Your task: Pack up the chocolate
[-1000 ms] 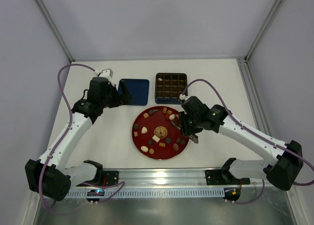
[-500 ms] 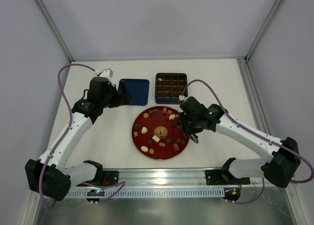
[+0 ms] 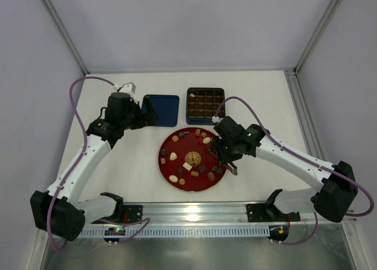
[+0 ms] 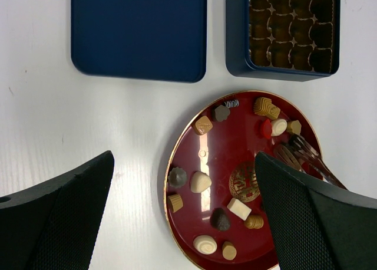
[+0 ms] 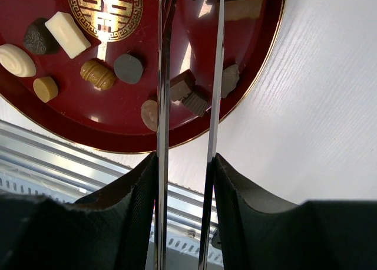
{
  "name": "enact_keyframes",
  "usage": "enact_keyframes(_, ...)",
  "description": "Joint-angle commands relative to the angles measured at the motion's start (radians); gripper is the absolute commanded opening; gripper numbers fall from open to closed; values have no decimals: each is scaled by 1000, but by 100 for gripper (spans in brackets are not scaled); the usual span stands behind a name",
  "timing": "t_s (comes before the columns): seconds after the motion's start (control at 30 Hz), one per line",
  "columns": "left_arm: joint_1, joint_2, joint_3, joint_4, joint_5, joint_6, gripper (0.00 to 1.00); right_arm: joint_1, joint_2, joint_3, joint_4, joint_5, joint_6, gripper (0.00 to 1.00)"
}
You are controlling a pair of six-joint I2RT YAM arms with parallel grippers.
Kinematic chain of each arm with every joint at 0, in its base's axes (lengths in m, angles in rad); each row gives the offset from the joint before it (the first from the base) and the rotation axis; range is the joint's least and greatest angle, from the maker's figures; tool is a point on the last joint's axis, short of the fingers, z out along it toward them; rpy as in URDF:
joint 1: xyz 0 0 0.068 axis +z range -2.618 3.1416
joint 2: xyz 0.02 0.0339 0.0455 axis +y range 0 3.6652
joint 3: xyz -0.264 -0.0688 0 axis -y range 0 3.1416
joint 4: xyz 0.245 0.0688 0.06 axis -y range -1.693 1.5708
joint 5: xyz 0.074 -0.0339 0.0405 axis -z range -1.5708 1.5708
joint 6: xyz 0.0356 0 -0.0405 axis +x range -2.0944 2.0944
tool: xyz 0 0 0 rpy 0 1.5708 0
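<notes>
Several chocolates (image 3: 188, 165), dark brown, light brown and cream-white, lie spread on the round red plate (image 3: 162, 164). They also show in the left wrist view (image 4: 200, 181) and the right wrist view (image 5: 68, 26). My right gripper (image 3: 228, 157) (image 5: 185, 159) is shut on metal tongs (image 5: 163, 105), whose blades reach over the plate's right side (image 4: 303, 158); their tips are cut off in the right wrist view. My left gripper (image 3: 143, 114) (image 4: 185, 223) is open and empty, high above the table left of the plate. The dark-blue tin (image 3: 189, 102) with a gridded insert stands behind the plate.
The tin's flat blue lid (image 3: 160, 109) (image 4: 138, 31) lies left of the tin (image 4: 235, 34). An aluminium rail (image 3: 194, 211) runs along the near edge. Side walls close in the table left and right.
My right gripper with the tongs has shifted slightly left and farther over the plate's right edge. The left arm has not moved.
</notes>
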Motion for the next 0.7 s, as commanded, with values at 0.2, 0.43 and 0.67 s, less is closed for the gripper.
enact_keyframes(0.2,4,-7,4,21,-11,11,100,4,-3,47,-17,-40,-20,43)
enact_keyframes(0.43,4,-7,4,21,-10,11,100,6,-1,47,-20,-50,-21,43)
enact_keyframes(0.67,5,-10,6,21,-11,11,100,6,18,35,-14,-52,-24,43)
